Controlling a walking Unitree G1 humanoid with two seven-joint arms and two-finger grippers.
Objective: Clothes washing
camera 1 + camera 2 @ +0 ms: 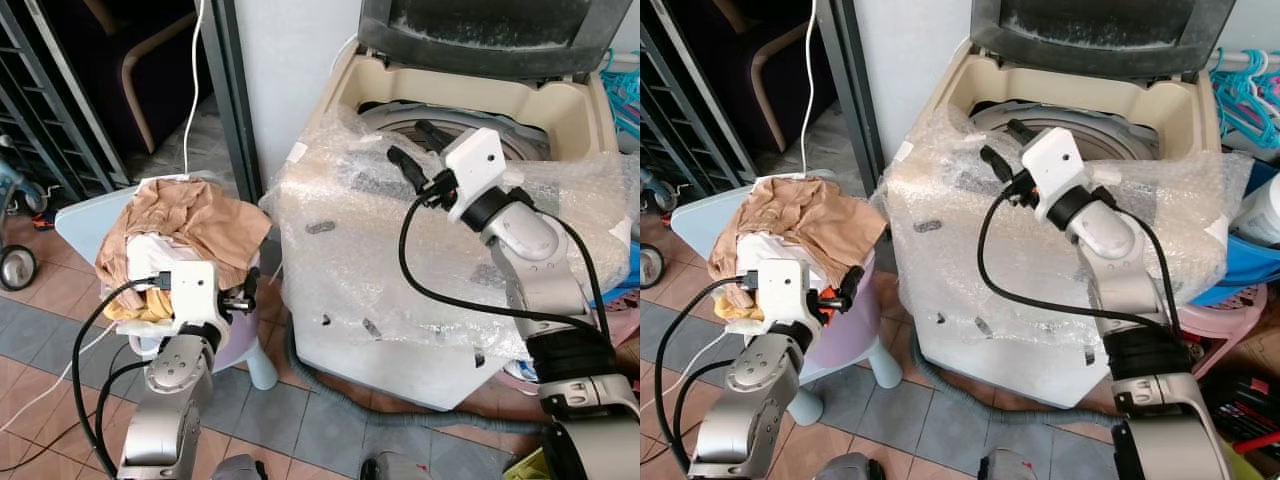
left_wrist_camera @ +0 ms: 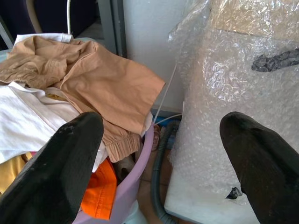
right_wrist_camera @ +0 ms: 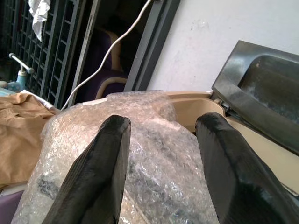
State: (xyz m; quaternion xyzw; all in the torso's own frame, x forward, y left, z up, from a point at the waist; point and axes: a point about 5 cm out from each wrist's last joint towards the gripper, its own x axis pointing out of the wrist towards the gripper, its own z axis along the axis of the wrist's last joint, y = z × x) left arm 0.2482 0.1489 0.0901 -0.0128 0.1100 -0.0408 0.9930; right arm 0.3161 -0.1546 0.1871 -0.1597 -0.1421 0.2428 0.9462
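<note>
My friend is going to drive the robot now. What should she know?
Left pincer: open, empty, beside the pile of clothes in the lilac plastic basket, tan garment on top.
Right pincer: open, empty, over the rim of the cream top-loading washing machine wrapped in bubble wrap, its dark lid raised.
Done: lid is open. The drum's contents can't be made out.
Left: grab clothes from the basket, drop them into the drum.

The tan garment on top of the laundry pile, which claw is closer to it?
Left. The left claw hangs open right beside the tan garment at the basket's edge. The right claw is open over the washing machine, well away.
</note>
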